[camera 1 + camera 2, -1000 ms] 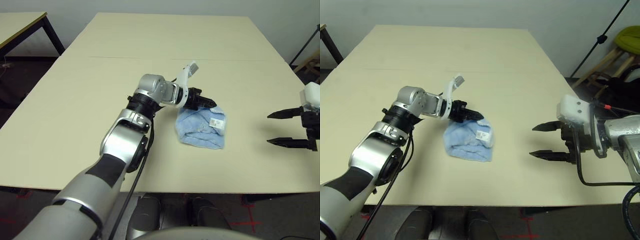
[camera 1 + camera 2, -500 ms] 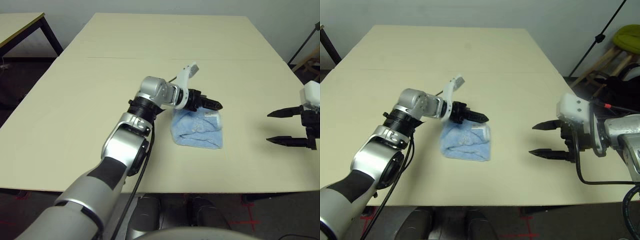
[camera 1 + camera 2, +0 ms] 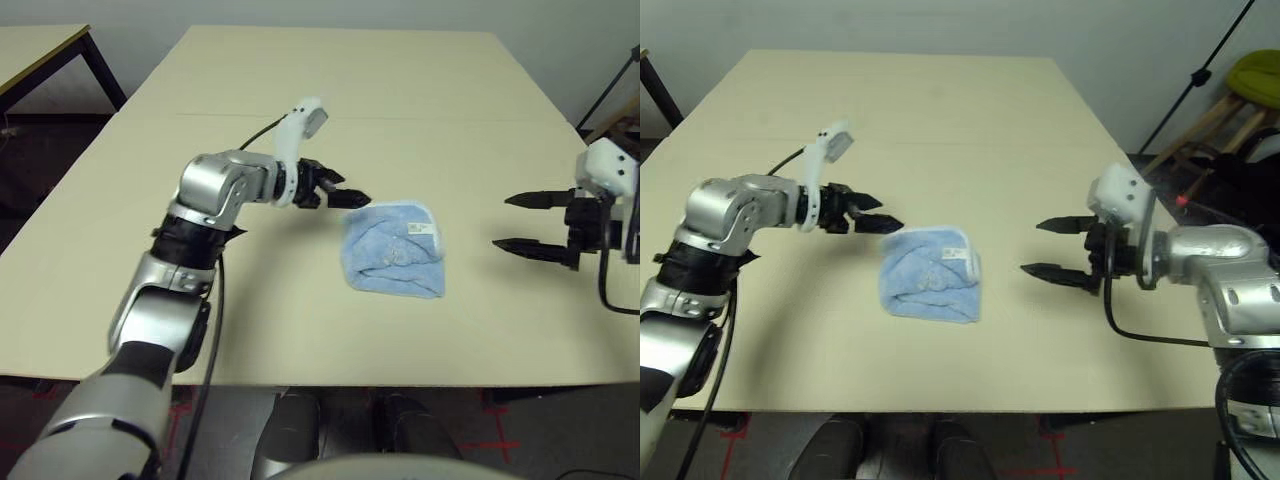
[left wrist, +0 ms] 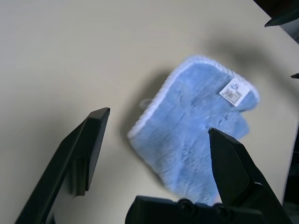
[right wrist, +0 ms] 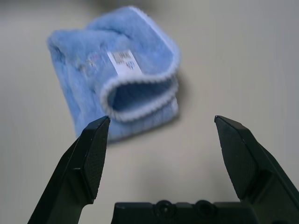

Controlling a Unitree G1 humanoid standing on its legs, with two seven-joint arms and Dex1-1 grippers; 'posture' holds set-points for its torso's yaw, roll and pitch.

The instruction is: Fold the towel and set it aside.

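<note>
The light-blue towel (image 3: 393, 250) lies folded in a small bundle on the tan table (image 3: 300, 90), right of centre, its white label facing up. My left gripper (image 3: 350, 192) hovers open just left of the towel's far-left corner, apart from it, with nothing between its fingers. My right gripper (image 3: 1033, 247) stands open a short way to the towel's right, pointing at it. In the left wrist view the towel (image 4: 196, 135) sits beyond the spread fingers. The right wrist view faces the towel's (image 5: 112, 100) rolled, white-edged end.
A seam runs across the table behind the towel. A second table (image 3: 40, 50) stands off to the far left. At the right, past the table's edge, are a black stand (image 3: 1205, 75) and a stool with a yellow-green seat (image 3: 1255, 75).
My left gripper has opened, let go of the towel and drawn back to the left. The towel has settled on the table. My right gripper has moved in toward it.
</note>
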